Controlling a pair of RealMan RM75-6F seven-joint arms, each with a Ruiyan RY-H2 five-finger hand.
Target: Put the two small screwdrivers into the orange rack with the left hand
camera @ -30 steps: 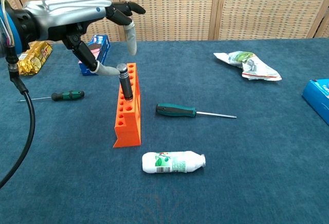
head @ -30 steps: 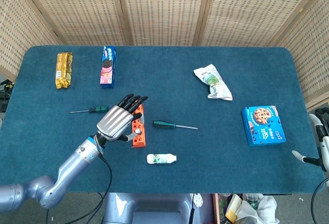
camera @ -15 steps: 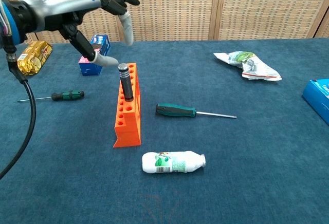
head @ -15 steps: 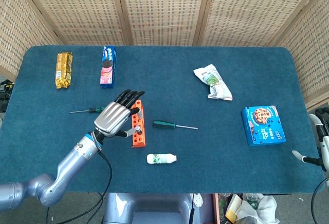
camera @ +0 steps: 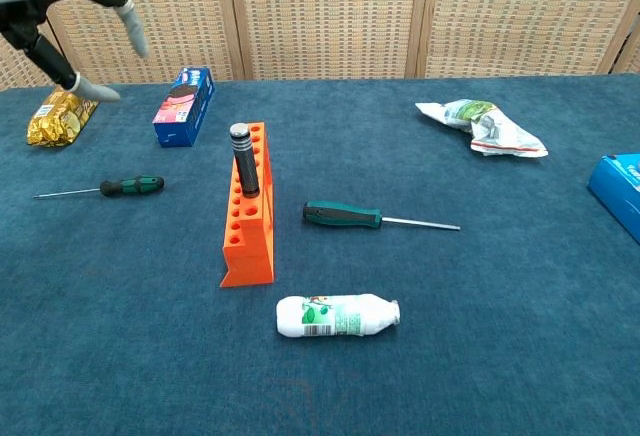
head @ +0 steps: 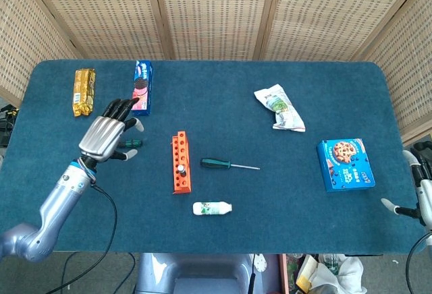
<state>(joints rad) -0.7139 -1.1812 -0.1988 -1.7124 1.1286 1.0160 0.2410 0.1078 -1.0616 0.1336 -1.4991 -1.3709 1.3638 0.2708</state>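
A blue table fills both views, backed by woven wicker screens. Just left of centre stands the orange rack point(camera: 248, 218), a narrow block with a row of holes along its top. One black-handled screwdriver point(camera: 243, 159) stands upright in a hole toward the rack's near end.

At the left of the head view, the left hand point(head: 106, 137) hovers with its fingers spread and apart, holding nothing. In the chest view only its fingers and part of the hand show at the upper left corner. Just beneath the hand in the head view, at the left edge of the chest view, lies a small green-handled screwdriver point(camera: 128, 186), flat on the table with its thin shaft pointing left. It is well apart from the rack. A larger green-handled screwdriver point(camera: 345, 216) lies just right of the rack.

The small screwdriver looks light and stiff, and its thin metal shaft is probably slippery. The ribbed handle seems the better place to pinch it, near the middle so it stays balanced when tipped upright.

Only a sliver of the right hand point(head: 397, 208) shows at the lower right edge of the head view; a pale fingertip points left.
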